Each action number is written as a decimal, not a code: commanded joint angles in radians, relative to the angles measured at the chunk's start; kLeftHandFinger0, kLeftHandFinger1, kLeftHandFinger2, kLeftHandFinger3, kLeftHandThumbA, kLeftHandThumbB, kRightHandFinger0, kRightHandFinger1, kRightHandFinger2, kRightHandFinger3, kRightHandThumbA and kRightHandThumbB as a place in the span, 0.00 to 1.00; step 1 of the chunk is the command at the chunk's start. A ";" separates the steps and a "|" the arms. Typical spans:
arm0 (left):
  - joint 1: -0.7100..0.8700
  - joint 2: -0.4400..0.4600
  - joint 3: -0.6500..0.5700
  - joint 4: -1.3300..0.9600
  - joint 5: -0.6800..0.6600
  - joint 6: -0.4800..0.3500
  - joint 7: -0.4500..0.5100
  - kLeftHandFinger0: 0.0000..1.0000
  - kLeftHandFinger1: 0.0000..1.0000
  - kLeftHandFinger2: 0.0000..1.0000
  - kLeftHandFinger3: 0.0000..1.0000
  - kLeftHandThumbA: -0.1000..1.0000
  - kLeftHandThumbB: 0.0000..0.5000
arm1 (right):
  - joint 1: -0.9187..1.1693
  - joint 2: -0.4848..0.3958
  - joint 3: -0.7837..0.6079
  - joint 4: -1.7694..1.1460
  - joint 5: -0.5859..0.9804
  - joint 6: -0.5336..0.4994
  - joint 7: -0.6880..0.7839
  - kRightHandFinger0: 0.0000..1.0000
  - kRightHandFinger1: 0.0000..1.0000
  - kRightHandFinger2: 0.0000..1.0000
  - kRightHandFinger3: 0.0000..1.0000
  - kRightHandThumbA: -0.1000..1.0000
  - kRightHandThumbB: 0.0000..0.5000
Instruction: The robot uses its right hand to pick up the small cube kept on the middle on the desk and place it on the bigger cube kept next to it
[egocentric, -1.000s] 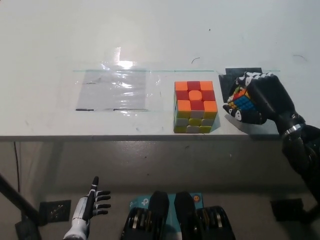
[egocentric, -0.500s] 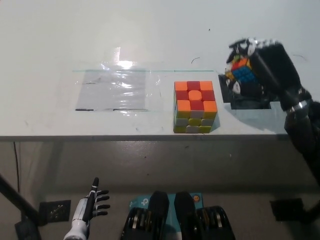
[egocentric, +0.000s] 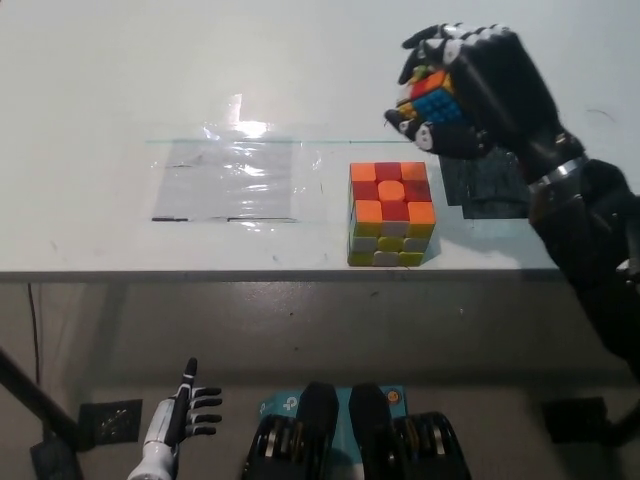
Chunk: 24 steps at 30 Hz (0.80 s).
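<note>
Now that your right hand (egocentric: 465, 90), clamped on the small cube (egocentric: 432, 97), has lifted off the desk (egocentric: 100, 80) and swung left, you're nearly above the bigger cube (egocentric: 391, 212). Left hand (egocentric: 185, 415) idles low, fingers apart.

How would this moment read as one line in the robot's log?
black right hand: holding small multicoloured cube aloft | big orange-topped cube: on desk | white left hand: resting low, open

lab-type test setup, plain white desk (egocentric: 120, 80), taped plastic sheet (egocentric: 235, 180)
</note>
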 joint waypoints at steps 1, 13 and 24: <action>-0.023 0.013 -0.004 -0.008 0.004 -0.030 0.010 0.65 0.60 0.65 0.59 1.00 0.48 | -0.050 0.020 0.000 -0.023 -0.008 0.009 0.018 0.00 0.19 0.58 0.37 0.00 0.47; -0.034 0.014 -0.005 -0.025 0.010 -0.006 0.015 0.71 0.65 0.72 0.67 1.00 0.44 | 0.007 0.053 0.032 0.068 -0.013 -0.066 -0.030 0.00 0.27 0.60 0.35 0.00 0.54; -0.038 0.017 0.004 -0.025 -0.003 0.005 0.000 0.69 0.64 0.71 0.68 1.00 0.45 | 0.042 0.043 0.016 0.060 0.002 -0.062 -0.012 0.00 0.29 0.67 0.39 0.00 0.40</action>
